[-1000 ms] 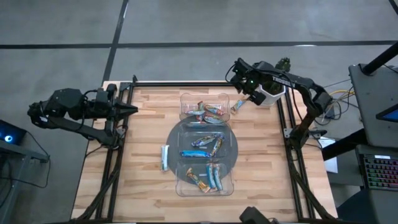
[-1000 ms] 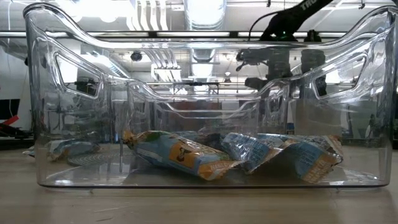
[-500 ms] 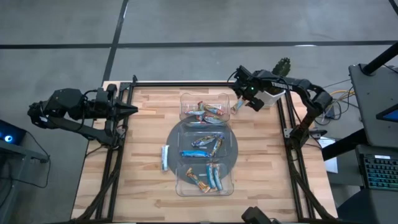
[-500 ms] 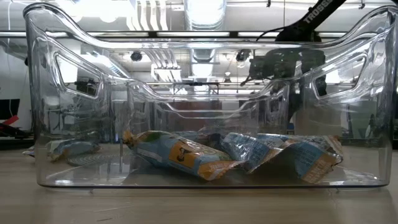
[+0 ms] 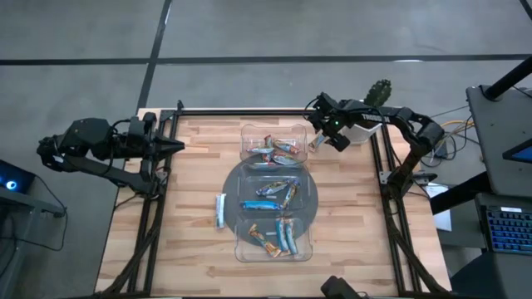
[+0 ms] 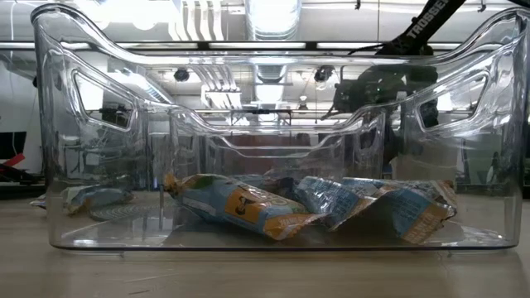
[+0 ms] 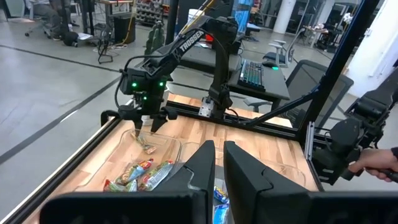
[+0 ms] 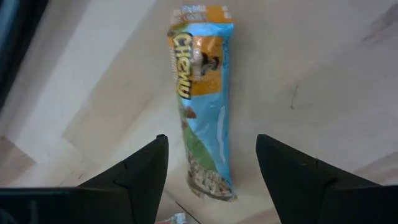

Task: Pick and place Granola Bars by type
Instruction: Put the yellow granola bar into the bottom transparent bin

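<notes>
A light-blue and orange granola bar [image 8: 202, 99] lies flat on the wooden table just right of the far clear tray [image 5: 246, 133]. My right gripper [image 8: 210, 140] hangs open right above it, pointing down, one finger on each side of the bar's lower half and touching nothing; the high view shows the gripper [image 5: 321, 133] over the bar [image 5: 315, 144]. More granola bars lie in the far tray, on the round clear middle part [image 5: 309, 199] and in the near tray [image 6: 248, 207]. My left gripper [image 5: 179, 145] waits shut at the table's left edge.
One light-blue bar [image 5: 219, 209] lies loose on the table left of the round part. Black frame rails [image 5: 378, 158] run along the table's sides. A white object and a green plant [image 5: 378, 90] stand past the far right corner. Bare wood lies right of the trays.
My right gripper has come down toward the bar beside the far tray, staying open. The bars have not moved.
</notes>
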### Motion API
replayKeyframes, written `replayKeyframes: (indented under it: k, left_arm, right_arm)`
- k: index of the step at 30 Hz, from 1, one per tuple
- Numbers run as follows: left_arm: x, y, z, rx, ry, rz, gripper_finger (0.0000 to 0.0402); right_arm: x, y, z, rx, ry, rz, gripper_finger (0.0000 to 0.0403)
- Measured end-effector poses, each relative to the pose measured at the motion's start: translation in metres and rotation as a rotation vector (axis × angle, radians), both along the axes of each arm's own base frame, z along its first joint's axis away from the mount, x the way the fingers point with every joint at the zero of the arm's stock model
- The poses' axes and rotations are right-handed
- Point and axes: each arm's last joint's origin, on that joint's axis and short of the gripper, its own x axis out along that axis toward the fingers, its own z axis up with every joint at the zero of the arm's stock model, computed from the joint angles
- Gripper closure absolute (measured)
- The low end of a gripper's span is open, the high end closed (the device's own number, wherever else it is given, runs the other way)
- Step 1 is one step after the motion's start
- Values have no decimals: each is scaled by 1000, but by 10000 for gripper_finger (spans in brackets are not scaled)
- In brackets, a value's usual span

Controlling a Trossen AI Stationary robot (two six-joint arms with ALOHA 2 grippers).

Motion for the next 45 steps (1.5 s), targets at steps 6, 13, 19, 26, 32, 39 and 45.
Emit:
replayKeyframes:
  k: [6,13,19,26,32,39,45]
  left_arm:
    - [0,0,0,0,0,0,384]
    - [0,0,0,-1,0,0,384]
    - [0,0,0,-1,0,0,384]
    - [0,0,0,-1,2,0,384]
    - [0,0,0,-1,2,1,384]
    - [0,0,0,-15,0,3,384]
    - [0,0,0,-29,-2,6,384]
  right_arm:
    - [5,-6,10,-47,-8,2,170]
    - [12,-13,26,-118,-27,72,170]
    - [14,-15,30,-119,-40,60,170]
    - [15,-15,31,-118,-47,44,172]
    - [19,-18,24,-119,-26,98,179]
    - [32,-28,12,-93,-13,195,179]
    - [36,-31,10,12,94,284,179]
